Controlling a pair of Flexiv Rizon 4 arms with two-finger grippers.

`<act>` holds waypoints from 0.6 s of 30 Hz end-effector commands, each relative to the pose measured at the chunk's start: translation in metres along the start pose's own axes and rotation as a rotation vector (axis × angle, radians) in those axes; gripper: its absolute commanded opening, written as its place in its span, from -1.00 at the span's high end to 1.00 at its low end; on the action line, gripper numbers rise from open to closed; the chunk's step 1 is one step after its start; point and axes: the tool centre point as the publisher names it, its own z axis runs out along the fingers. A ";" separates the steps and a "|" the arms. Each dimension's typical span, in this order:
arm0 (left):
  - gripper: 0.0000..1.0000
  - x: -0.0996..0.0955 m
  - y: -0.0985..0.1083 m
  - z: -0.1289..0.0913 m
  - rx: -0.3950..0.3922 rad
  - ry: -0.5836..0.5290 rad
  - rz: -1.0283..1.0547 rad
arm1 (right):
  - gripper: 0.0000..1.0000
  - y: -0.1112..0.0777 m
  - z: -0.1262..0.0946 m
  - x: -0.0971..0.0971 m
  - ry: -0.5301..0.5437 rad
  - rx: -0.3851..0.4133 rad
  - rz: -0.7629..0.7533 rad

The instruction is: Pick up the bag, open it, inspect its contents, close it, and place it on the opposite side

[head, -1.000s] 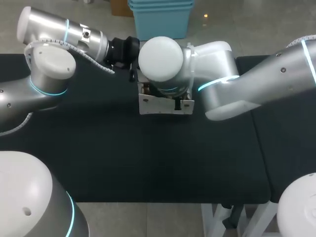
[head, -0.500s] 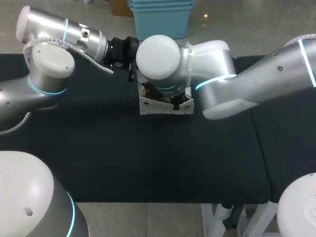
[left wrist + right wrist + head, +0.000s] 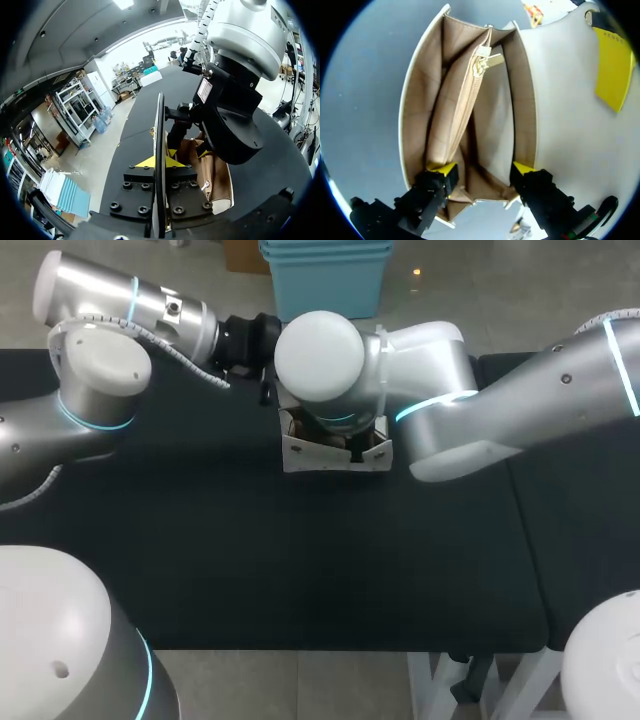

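Fingers (image 3: 445,170) of the right gripper (image 3: 484,170) stand spread apart inside the mouth of the bag (image 3: 450,100), gripping nothing. One yellow tip sits in the compartment beside the zipped divider (image 3: 470,100), the other against the opposite inner wall. The left gripper (image 3: 160,161) looks clamped on the bag's flap (image 3: 159,120). The flap is seen edge-on between the two yellow tips, so the contact itself is hard to confirm. From the right wrist, one left fingertip (image 3: 614,70) lies flat on the flap's white inner face.

The bag is white outside with a tan lining and is split by the central zipped pocket. It stands open on the black table (image 3: 300,570), at the far middle under the right arm's wrist, with the flap folded back toward the left arm.

Over the last second the right wrist has edged slightly toward the left arm. The bag and the left arm have kept their places.
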 end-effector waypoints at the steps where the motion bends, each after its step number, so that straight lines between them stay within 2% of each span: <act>1: 1.00 -0.001 0.002 -0.004 0.006 0.000 0.000 | -1.00 -0.003 0.008 0.003 -0.006 0.003 0.002; 15: 1.00 -0.001 0.003 -0.003 0.004 0.006 0.000 | -1.00 -0.002 0.004 -0.001 -0.023 -0.005 0.014; 16: 1.00 -0.001 0.003 -0.003 0.004 0.007 0.000 | -0.38 -0.003 0.002 -0.002 -0.031 -0.007 0.022; 17: 1.00 -0.001 0.002 -0.003 0.003 0.008 0.001 | 0.03 -0.003 0.000 -0.004 -0.037 -0.010 0.026; 18: 1.00 -0.001 0.002 -0.003 0.003 0.008 0.002 | 0.13 -0.004 -0.001 -0.005 -0.043 -0.012 0.030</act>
